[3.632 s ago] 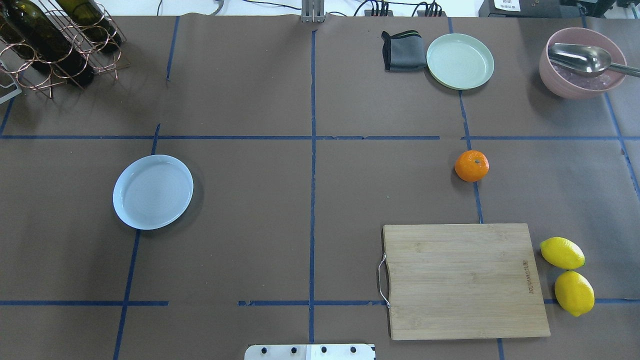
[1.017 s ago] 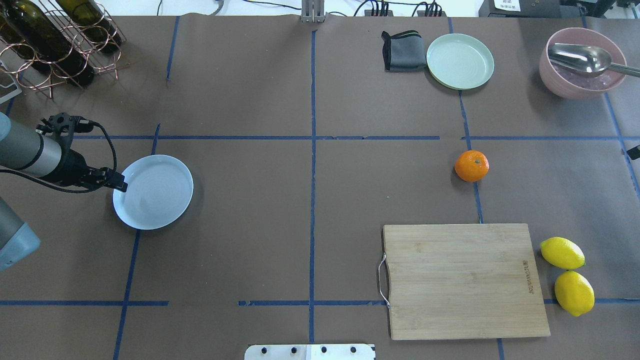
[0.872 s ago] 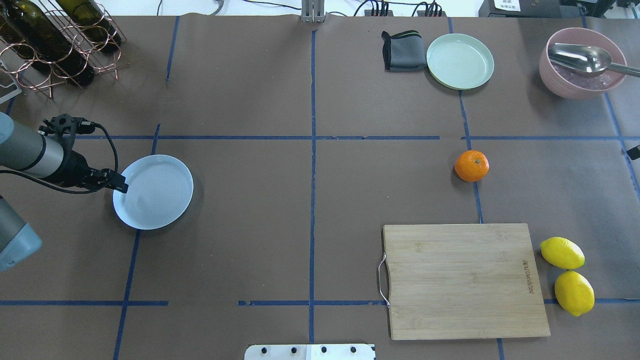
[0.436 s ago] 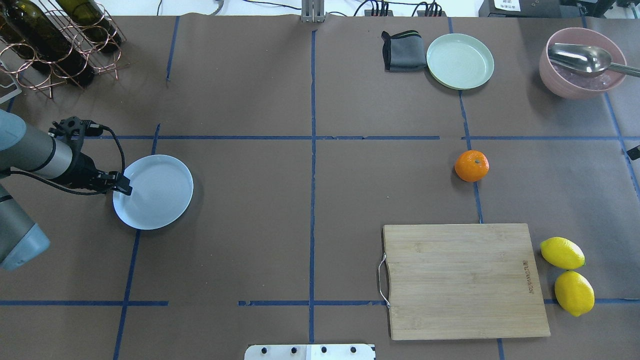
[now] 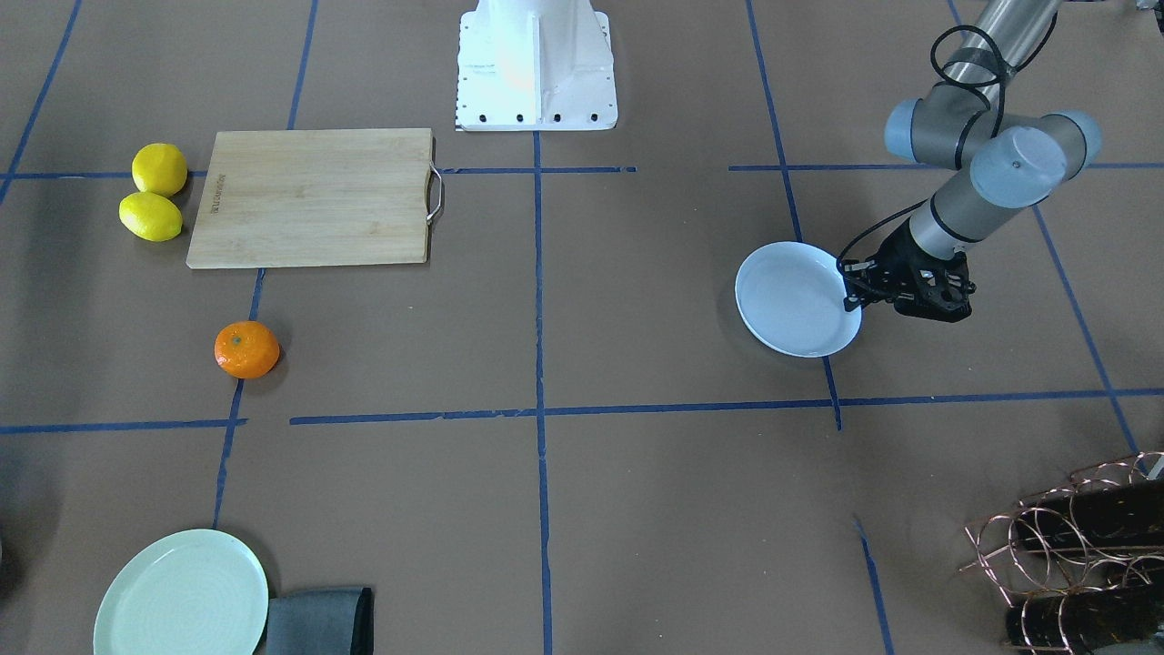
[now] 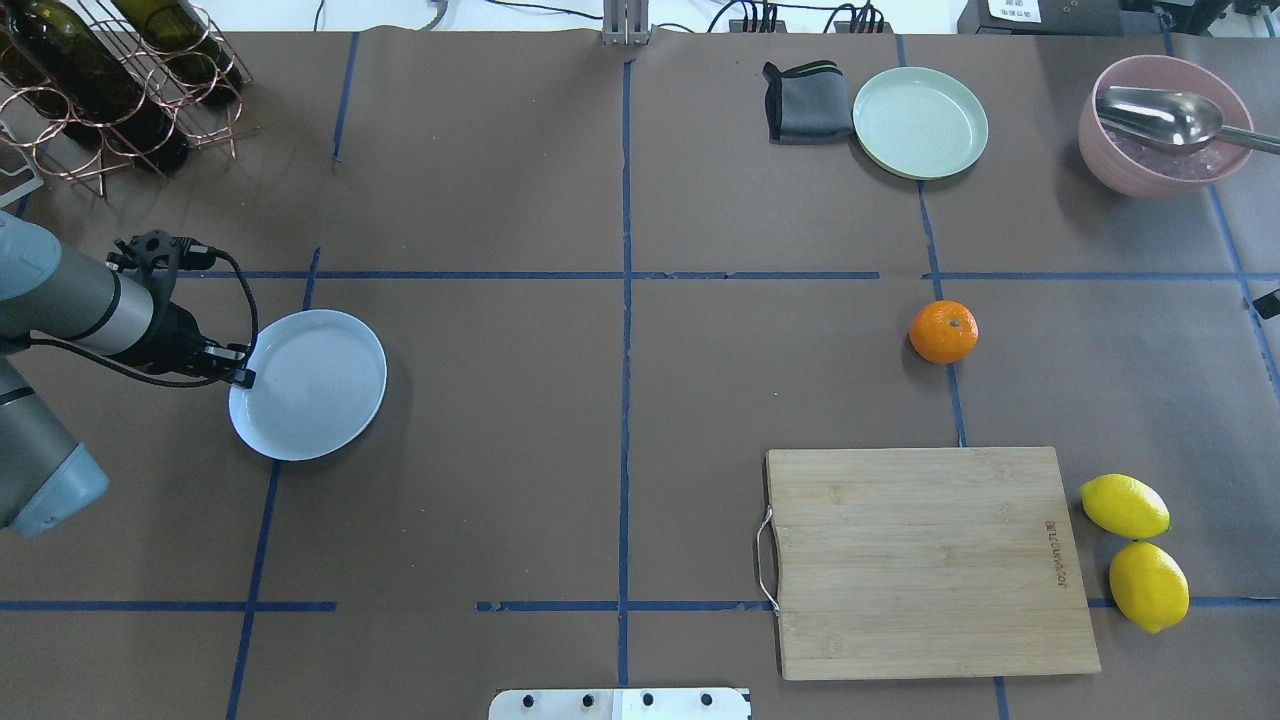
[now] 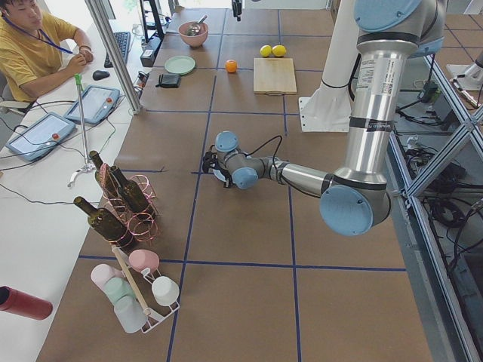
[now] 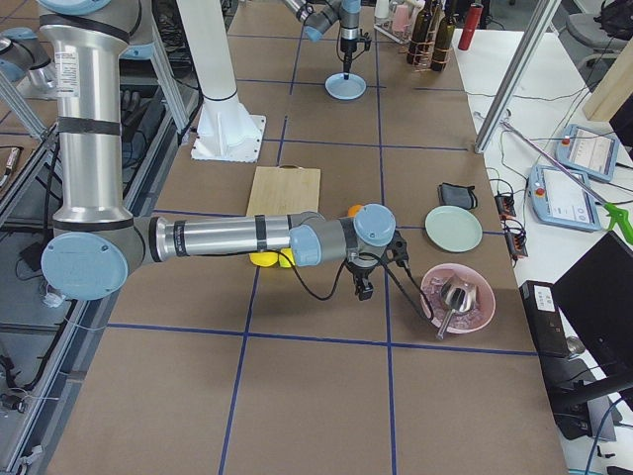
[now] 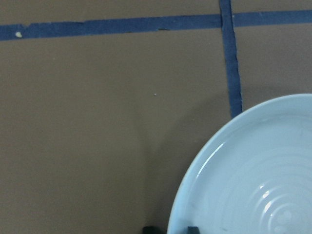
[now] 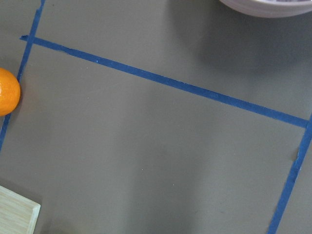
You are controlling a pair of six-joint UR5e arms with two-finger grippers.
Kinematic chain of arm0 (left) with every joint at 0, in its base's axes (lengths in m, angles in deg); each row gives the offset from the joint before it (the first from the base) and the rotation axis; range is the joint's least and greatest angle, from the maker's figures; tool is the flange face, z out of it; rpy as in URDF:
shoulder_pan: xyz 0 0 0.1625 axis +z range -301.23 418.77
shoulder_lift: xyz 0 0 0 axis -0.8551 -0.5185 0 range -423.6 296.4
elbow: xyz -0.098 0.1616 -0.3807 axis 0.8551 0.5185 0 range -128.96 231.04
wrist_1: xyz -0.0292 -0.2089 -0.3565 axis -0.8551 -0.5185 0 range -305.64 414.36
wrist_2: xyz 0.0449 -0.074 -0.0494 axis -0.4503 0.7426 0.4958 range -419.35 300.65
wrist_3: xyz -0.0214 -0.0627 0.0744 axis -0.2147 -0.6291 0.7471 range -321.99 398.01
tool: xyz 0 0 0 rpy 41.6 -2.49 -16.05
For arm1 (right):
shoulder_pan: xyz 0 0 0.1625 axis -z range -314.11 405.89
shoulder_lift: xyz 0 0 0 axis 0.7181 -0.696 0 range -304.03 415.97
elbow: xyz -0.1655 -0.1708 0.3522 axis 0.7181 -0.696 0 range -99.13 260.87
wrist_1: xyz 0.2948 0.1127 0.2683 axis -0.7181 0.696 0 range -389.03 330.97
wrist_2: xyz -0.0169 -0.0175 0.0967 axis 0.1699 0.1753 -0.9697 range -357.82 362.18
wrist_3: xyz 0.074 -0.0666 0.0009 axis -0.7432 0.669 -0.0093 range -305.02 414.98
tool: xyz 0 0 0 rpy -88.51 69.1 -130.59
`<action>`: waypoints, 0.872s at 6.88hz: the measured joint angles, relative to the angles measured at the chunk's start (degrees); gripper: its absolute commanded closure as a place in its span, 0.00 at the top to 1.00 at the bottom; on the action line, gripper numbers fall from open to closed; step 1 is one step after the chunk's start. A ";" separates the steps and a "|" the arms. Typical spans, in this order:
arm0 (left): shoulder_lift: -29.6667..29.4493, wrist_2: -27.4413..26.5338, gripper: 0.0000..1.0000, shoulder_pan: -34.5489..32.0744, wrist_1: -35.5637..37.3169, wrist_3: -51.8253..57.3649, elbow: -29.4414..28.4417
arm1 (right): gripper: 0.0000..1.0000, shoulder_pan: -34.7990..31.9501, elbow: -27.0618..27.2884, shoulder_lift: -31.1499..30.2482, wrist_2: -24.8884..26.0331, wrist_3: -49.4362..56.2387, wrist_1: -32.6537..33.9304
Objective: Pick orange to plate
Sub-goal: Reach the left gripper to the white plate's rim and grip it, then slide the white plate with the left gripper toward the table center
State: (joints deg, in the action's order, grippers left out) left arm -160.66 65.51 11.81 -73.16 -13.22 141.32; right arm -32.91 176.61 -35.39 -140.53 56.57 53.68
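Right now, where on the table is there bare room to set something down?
The widest bare stretch lies between the plate and the orange, around the centre tape line. Another lies in front of the plate. It is crowded around the cutting board and lemons, and at the far right by the green plate.

Matt brown paper covers the tabletop, ruled with blue tape. Plate: smooth, glossy glaze. Orange: finely dimpled, shiny peel. Cutting board at the near right edge: pale wood grain, metal handle. Spoon: polished metal.
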 measured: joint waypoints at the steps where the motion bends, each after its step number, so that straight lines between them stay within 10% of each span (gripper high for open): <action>1: -0.48 0.21 0.00 0.03 -0.06 -0.01 0.29 | 1.00 0.09 0.00 0.03 0.00 0.02 0.00; 6: -17.41 0.38 0.00 5.37 0.11 -17.06 -0.14 | 1.00 0.79 0.30 0.50 -1.26 0.06 -0.08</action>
State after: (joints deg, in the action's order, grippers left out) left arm -178.07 65.89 17.18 -73.04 -30.28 141.18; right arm -32.12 176.91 -34.89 -141.79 56.63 53.60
